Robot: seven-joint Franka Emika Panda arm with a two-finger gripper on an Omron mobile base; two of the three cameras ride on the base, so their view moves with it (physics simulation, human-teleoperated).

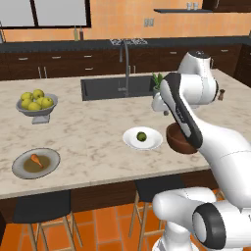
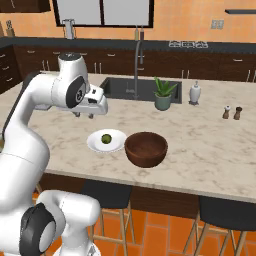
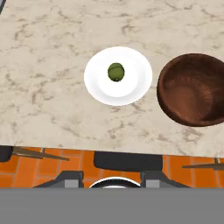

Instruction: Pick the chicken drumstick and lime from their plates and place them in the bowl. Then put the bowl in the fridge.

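- My pincer: hovering above the counter, holding nothing; jaw gap cannot be told.
- Lime: on white plate (untouched).
- Bowl: empty, beside that plate.
- Chicken drumstick: on grey plate, well apart.
- Fridge step: pending.

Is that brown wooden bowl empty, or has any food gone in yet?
Empty. The bowl shows only bare wood inside; the lime sits on its white plate.
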